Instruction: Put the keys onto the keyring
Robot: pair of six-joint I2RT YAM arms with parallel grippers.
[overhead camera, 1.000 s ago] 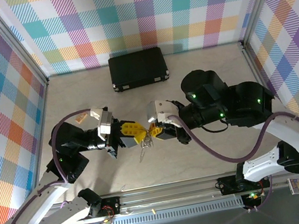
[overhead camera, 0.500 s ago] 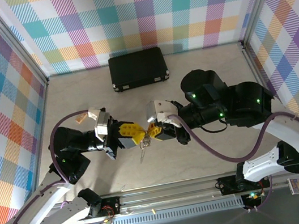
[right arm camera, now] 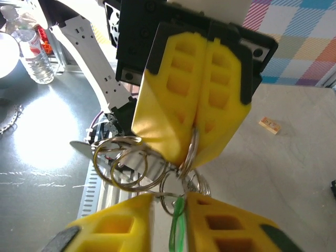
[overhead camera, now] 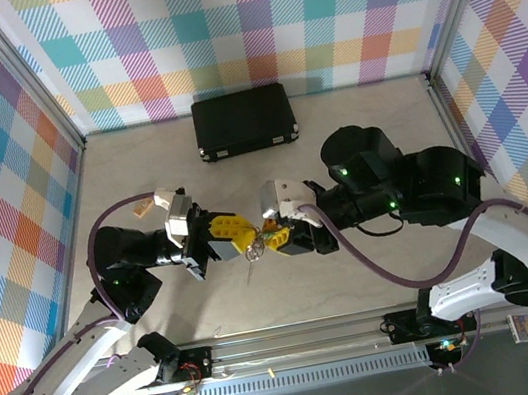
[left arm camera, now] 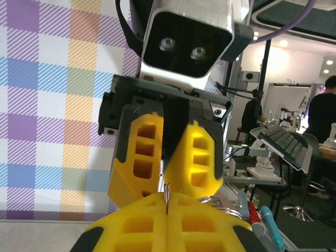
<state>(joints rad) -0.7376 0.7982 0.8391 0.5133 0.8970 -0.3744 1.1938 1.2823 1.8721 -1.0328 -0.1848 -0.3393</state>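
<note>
Evidently a mid-air meeting above the tabletop (overhead camera: 354, 132).
Left tool (overhead camera: 247, 245) pressed together on the keyring (right arm camera: 192, 149), steadying it; right tool (right arm camera: 168, 210) slightly spread around the green key (right arm camera: 177, 233), presumably to thread it.

No readable text, label or number in view

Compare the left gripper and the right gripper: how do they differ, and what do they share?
1. The left gripper has its jaws pressed shut on the keyring; the right gripper has its jaws slightly apart.
2. The green key hangs in the right gripper's gap; the left gripper shows no gap.
3. In the top view the left gripper points rightward, the right gripper leftward.
Shared: yellow fingertips, meeting tip to tip.
</note>
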